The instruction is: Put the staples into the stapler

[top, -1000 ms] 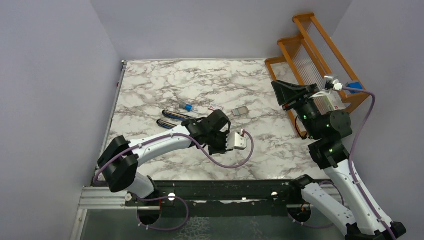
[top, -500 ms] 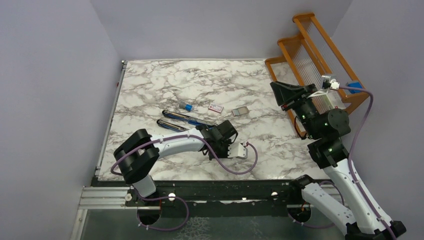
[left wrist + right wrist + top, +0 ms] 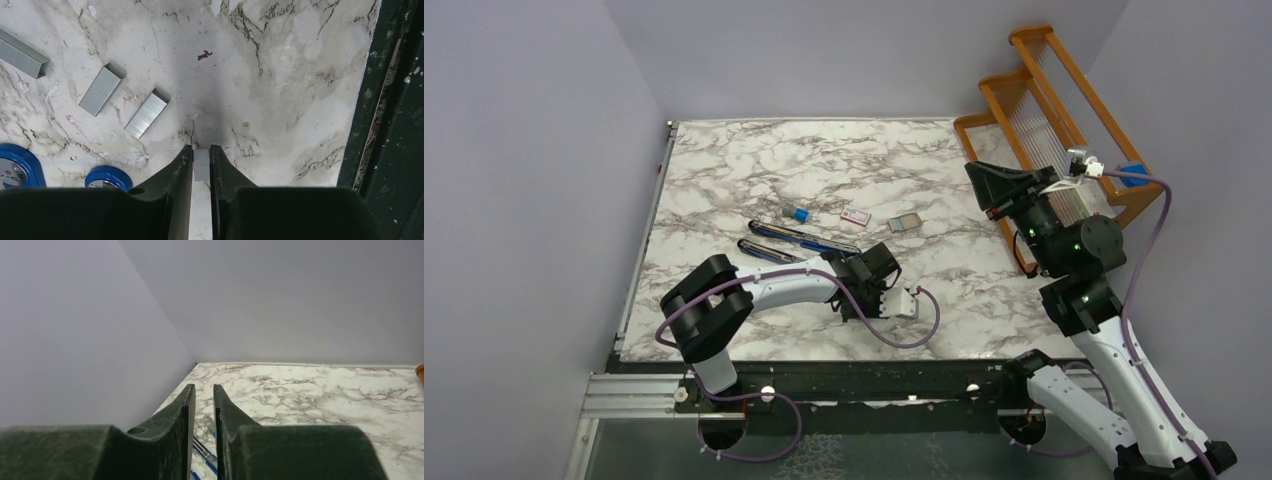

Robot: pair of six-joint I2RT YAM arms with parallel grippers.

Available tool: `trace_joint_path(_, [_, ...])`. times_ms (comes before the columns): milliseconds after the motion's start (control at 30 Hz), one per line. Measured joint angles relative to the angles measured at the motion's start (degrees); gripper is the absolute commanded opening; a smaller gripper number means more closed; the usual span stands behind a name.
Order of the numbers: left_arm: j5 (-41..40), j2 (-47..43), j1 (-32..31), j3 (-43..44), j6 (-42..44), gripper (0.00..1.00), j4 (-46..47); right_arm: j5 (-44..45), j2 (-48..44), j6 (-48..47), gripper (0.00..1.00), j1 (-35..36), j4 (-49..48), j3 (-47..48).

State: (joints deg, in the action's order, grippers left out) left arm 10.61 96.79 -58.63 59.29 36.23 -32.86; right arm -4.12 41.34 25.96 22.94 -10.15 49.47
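In the left wrist view my left gripper (image 3: pixel 201 148) is shut on a short silvery strip of staples (image 3: pixel 201 167), low over the marble. Three more staple strips (image 3: pixel 101 89) (image 3: pixel 146 113) (image 3: pixel 22 54) lie loose ahead and to the left. The stapler (image 3: pixel 799 238) lies opened out as two long blue-black arms; its blue ends (image 3: pixel 107 176) show beside my left fingers. From above, the left gripper (image 3: pixel 864 290) sits just right of the stapler. The white box with the pink label (image 3: pixel 856 214) lies behind it. My right gripper (image 3: pixel 203 386) hangs high at the right (image 3: pixel 980 182), its jaws slightly apart with nothing between them.
A small blue-capped cylinder (image 3: pixel 800 214) and a flat grey box (image 3: pixel 905 222) lie near the white box. A wooden rack (image 3: pixel 1044 95) stands at the back right. The table's dark near rail (image 3: pixel 395 120) runs close to my left gripper.
My left arm has dropped lower over the table with the strip still gripped. The right arm has barely moved.
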Motion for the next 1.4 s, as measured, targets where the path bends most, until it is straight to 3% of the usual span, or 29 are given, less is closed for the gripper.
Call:
trace_joint_path(300, [-0.04,0.00,0.00,0.00,-0.42,0.29,-0.09,0.02,-0.44,0.04,0.28,-0.02,0.17,0.00])
trace_joint_path(600, [-0.44,0.00,0.00,1.33,-1.64,0.32,-0.70,0.81,-0.85,-0.72,0.53,0.00,2.14,0.70])
trace_joint_path(867, [-1.07,-1.90,0.70,10.34,-7.23,0.35,0.00,7.34,6.27,-0.35,0.73,-0.02,12.28,12.33])
trace_joint_path(1100, [-3.82,-9.84,4.76,6.95,-17.64,0.43,11.19,14.56,13.77,4.61,0.78,0.00,25.24,23.47])
trace_joint_path(1167, [-7.48,-12.92,6.19,3.63,-22.38,0.49,15.61,15.80,14.62,6.23,0.79,0.00,28.61,25.35])
trace_joint_path(1400, [-25.14,-23.28,11.93,-7.56,-42.36,0.54,25.22,17.09,15.78,9.22,0.80,0.00,36.59,33.20])
